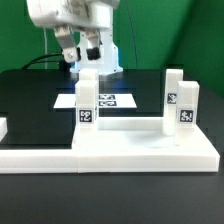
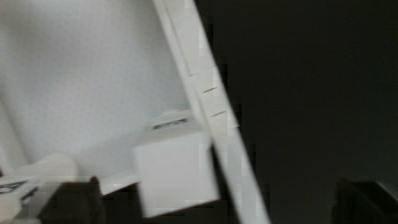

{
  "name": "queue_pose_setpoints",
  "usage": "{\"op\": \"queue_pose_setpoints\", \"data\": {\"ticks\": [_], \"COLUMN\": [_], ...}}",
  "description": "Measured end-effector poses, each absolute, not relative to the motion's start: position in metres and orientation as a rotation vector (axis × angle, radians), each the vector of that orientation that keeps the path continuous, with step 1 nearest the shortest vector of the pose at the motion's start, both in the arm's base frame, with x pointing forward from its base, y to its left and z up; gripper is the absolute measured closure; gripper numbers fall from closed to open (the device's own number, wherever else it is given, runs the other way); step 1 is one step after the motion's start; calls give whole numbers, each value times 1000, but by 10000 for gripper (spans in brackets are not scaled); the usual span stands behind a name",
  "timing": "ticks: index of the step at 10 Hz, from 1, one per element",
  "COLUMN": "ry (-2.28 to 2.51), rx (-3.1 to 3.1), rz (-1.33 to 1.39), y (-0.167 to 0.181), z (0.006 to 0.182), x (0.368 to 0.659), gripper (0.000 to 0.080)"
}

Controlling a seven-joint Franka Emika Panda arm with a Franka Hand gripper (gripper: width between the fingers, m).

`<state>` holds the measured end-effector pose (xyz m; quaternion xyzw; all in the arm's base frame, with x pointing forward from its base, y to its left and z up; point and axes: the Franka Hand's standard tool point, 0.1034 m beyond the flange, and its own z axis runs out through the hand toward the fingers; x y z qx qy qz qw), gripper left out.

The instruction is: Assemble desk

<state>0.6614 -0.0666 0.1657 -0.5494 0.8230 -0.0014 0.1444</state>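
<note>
Pincer [image 1: 80, 47] of the white robot arm [image 1: 70, 15] hangs released, black fingers [image 1: 92, 45] spread and gripping nothing, above the far part of the black tabletop [image 1: 30, 95]. Broad flat white plastic desk slab with raised rims [image 1: 70, 127] lies toward the exterior view's right, against the long low white L-shaped rail [image 1: 150, 148] in front. Four short square-section white legs stand upright: one tagged pair [image 1: 87, 98] on the slab below the pincer, the other tagged pair [image 1: 180, 100] toward the exterior view's right. Thin flat white marker board [image 1: 112, 100] lies behind the first pair. Wrist view: white slab surface [image 2: 89, 80], rim edge [image 2: 199, 90], dark tabletop [image 2: 302, 100]; finger contact not discernible.
</note>
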Motion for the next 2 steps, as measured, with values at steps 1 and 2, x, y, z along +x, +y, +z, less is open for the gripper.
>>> {"op": "queue_pose_setpoints", "data": {"ticks": [1, 2], "ry": [2374, 2373], "rx": [-1586, -1586], "rz": [-1, -2], "y": [-66, -66], "z": [163, 164], "x": [660, 661], "gripper": [151, 151]}}
